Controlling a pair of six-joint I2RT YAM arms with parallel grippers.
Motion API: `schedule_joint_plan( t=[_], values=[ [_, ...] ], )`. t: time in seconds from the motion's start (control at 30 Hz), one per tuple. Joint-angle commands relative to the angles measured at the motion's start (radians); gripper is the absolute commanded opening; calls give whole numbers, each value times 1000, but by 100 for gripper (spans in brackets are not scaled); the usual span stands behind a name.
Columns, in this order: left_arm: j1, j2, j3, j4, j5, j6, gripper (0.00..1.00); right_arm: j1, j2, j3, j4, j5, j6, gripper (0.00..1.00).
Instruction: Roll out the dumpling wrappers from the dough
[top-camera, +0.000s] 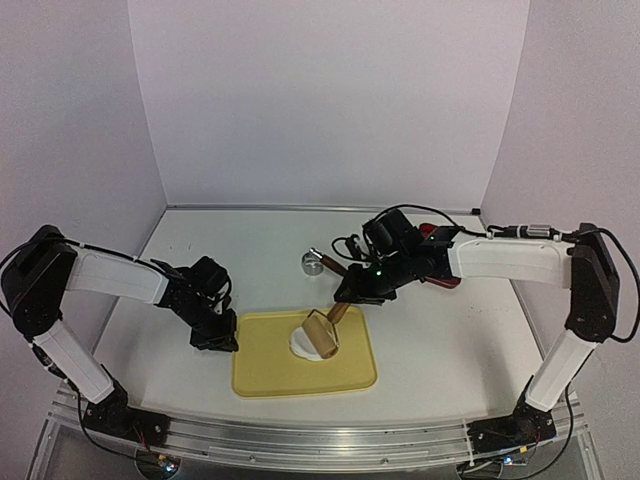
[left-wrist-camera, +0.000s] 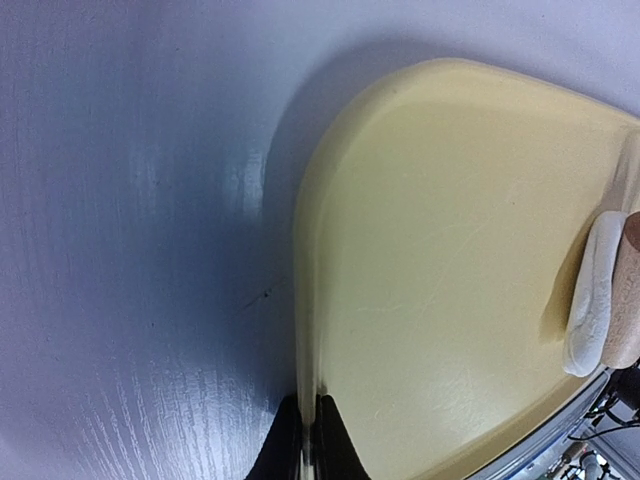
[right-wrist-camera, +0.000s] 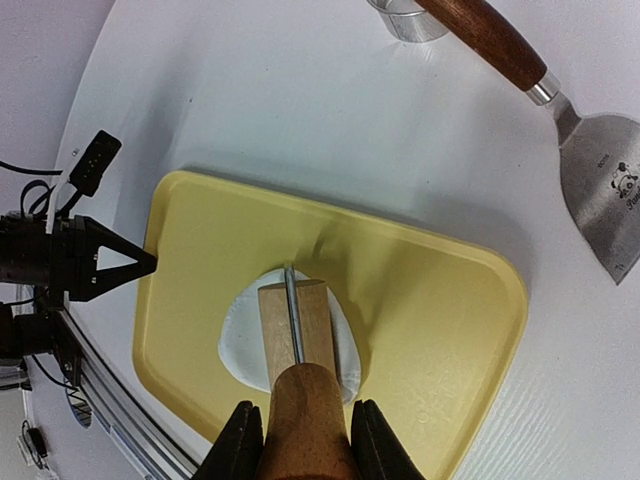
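**A:** Status of both grippers?

**B:** The right gripper (right-wrist-camera: 300, 440) is closed around the handle of the wooden roller (right-wrist-camera: 295, 330). The roller's drum rests on the dough (right-wrist-camera: 235, 335). The left gripper (left-wrist-camera: 308, 445) is closed narrow on the rim at the left edge of the tray (top-camera: 260, 375), apparently pinning it.

**A:** Where is the dough?

**B:** About mid-tray, a little toward the far edge. It is a thick roundish pad, wider than the drum. No wrapper disc is visible.

**A:** Notes for rolling?

**B:** My judgement: press evenly and stroke along the handle line. Stop short of the pad's edge so it thins rather than tears. Vary the direction so the sheet spreads round. The left pinch should hold firm or the tray may slide.

**A:** Anything else on the desk?

**B:** The ring cutter (right-wrist-camera: 405, 18) and scraper (right-wrist-camera: 600, 170) lie beyond the tray's far edge, untouched.
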Motion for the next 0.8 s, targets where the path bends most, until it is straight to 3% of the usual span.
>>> schedule_joint_plan(
  t=[0.0,0.5,0.67,0.77],
  values=[
    [-13,26,-32,48,-3,18,0,58,212,-75,-93,-81,3,0],
    [-13,65,-12,67,11,12,0,60,271,-41,-80,-98,14,0],
    [-13,54,-17,50,-2,5,0,58,192,-70,-83,-24,43,0],
    [-13,33,-22,44,-9,0,0,59,134,-55,-86,-79,19,0]
  ],
)
